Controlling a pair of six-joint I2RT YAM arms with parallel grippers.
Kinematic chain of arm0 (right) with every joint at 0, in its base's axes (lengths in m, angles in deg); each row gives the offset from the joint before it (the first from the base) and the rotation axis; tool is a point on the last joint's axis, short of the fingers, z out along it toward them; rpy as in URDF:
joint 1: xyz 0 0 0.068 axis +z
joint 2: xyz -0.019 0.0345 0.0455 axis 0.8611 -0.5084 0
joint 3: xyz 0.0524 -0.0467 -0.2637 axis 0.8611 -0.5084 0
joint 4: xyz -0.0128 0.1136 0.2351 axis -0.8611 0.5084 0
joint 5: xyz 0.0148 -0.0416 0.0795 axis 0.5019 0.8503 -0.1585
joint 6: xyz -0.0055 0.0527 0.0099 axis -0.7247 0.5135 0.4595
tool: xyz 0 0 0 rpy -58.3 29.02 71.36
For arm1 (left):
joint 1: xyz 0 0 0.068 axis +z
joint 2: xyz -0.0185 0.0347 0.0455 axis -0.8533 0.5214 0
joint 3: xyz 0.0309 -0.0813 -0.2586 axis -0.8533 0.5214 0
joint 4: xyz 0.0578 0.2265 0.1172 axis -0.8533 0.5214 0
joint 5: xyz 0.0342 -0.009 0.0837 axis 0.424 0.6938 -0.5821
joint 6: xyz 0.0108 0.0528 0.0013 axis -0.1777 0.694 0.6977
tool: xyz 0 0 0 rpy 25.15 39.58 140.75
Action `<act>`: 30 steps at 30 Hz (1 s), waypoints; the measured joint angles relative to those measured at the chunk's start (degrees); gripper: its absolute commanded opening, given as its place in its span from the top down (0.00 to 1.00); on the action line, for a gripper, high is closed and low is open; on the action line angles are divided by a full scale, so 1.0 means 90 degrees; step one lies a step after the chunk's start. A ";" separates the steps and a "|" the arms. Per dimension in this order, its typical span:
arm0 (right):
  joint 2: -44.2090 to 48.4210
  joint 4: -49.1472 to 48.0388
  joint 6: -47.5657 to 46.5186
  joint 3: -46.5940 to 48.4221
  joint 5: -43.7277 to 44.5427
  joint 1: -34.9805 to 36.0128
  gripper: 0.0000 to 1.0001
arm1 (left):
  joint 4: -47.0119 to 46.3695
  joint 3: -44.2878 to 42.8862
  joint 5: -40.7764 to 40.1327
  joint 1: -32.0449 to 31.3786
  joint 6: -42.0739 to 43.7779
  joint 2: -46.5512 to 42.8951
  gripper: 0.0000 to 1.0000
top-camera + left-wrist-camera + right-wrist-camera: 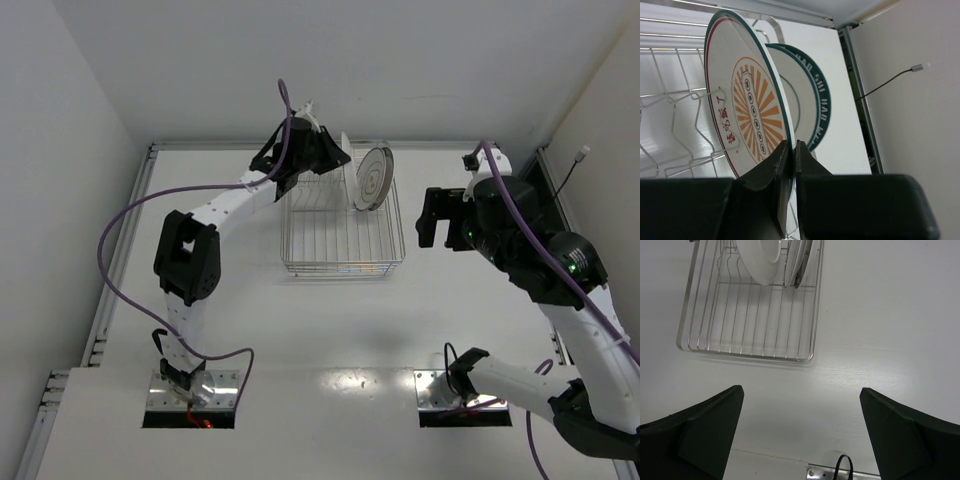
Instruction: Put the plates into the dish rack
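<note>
- Dish rack [342,268]: a silver wire basket, flat on the white table [250,330]. It lies out beyond the arm bases and between the two arms.
- Plates [760,257]: stood on edge inside the rack at its far right corner, packed close in a row among the upright wires.
- Orange-patterned plate [752,110]: nearest the left wrist camera. It has an orange sunburst centre, a thin red line and a teal edge. It stands nearly upright in the rack, leaning slightly, and a rack wire crosses its face.
- Teal-rimmed plate [822,105]: directly behind the orange-patterned plate in the rack, partly covered by it. Only its right-hand portion is visible.
- Third plate: the right wrist view shows further plate edges side by side in the rack. Their patterns cannot be read there.
- Left gripper [791,145]: reaches over the far side of the rack. Its jaws are pinched narrow on the lower rim of the orange-patterned plate, with the rim caught in the slit between the two fingers [780,167].
- Right gripper [435,215]: to the right of the rack, well clear of it and above the table. Its jaws are spread wide with nothing between them. Its camera looks down on the rack's near right corner.
</note>
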 measured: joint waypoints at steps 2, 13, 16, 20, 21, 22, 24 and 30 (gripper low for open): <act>-0.0012 0.0015 -0.0012 0.0063 0.0034 0.0000 0.00 | 0.0102 -0.0146 -0.0041 0.0000 0.0024 0.0197 0.93; -0.0114 0.0070 -0.0024 0.0202 0.0041 0.0000 0.00 | 0.0357 -0.0435 0.0095 -0.0080 0.0022 0.0576 0.18; -0.0177 0.0112 -0.0022 0.0245 0.0041 0.0000 0.00 | 0.0202 -0.0665 0.0469 -0.0095 -0.0075 0.0573 0.00; -0.0294 0.0131 -0.0012 0.0265 0.0024 0.0000 0.00 | -0.0022 -0.0831 0.0923 -0.0097 -0.0233 0.0442 0.00; -0.0316 0.0131 -0.0007 0.0265 0.0019 0.0000 0.00 | -0.0087 -0.0874 0.1013 -0.0097 -0.0267 0.0393 0.00; -0.0338 0.0131 -0.0002 0.0265 -0.0012 0.0000 0.00 | -0.0146 -0.0933 0.1100 -0.0097 -0.0299 0.0342 0.00; -0.0379 0.0131 0.0012 0.0265 -0.0085 0.0000 0.00 | -0.0267 -0.1035 0.1226 -0.0097 -0.0333 0.0185 0.00; -0.0389 0.0129 0.0019 0.0267 -0.0158 0.0000 0.00 | -0.0578 -0.1178 0.1438 -0.0097 -0.0442 -0.0075 0.00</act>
